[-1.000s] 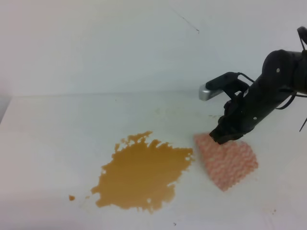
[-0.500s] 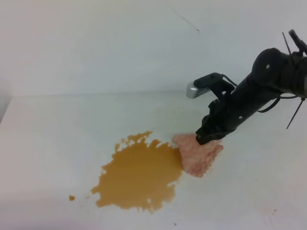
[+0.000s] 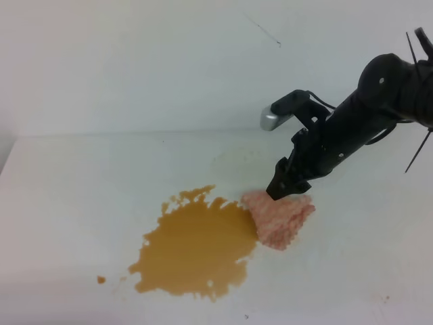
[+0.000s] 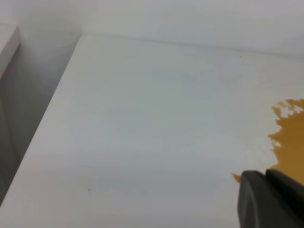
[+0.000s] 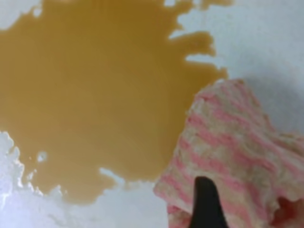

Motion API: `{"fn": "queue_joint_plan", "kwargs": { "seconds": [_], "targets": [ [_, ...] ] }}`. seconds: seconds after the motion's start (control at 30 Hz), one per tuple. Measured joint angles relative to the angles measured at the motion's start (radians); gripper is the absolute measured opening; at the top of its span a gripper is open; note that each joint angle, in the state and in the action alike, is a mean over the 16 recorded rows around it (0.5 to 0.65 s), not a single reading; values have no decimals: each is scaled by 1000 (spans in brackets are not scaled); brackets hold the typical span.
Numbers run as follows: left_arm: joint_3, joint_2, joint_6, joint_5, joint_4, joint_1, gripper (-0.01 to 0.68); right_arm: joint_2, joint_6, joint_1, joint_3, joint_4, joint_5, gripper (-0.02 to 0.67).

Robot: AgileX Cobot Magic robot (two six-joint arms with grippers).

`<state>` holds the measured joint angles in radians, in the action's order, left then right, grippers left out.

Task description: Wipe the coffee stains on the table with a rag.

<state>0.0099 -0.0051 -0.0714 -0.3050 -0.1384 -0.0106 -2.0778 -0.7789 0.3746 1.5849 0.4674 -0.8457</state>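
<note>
One relation decides the coming stroke: the coffee stains (image 3: 196, 244) lie just beyond the right pincer (image 3: 283, 189), toward the left of the worktop (image 3: 81, 183), their long axis running diagonally away from it. The rag (image 3: 279, 215) sits bunched under that pincer, its near edge touching the puddle's rim. From above, the right arm slants down steeply, wrist low; whether its jaws pinch the cloth or merely press it I cannot tell. Only a corner of the left pincer (image 4: 270, 199) shows, state unreadable, parked farther off.
</note>
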Motion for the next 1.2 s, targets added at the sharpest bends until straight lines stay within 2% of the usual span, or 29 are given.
{"fn": "queue_joint_plan", "kwargs": {
  "seconds": [0.17,0.3,0.6,0.77,0.87,1.2],
  "targets": [
    [-5,3,0,-2,0,0,-2,-21,18,34,1,-57,19,434],
    [-7,5,0,-3,0,0,-2,-56,69,66,2,-131,43,410],
    [-10,5,0,-4,0,0,-1,-118,168,111,3,-256,82,208],
    [-10,5,0,-4,0,0,-1,-137,157,113,7,-231,76,89],
    [-7,3,0,-3,0,0,-2,-148,135,115,9,-198,69,47],
    [-5,2,0,-3,0,0,-2,-182,82,172,17,-90,48,32]
  ]
}}
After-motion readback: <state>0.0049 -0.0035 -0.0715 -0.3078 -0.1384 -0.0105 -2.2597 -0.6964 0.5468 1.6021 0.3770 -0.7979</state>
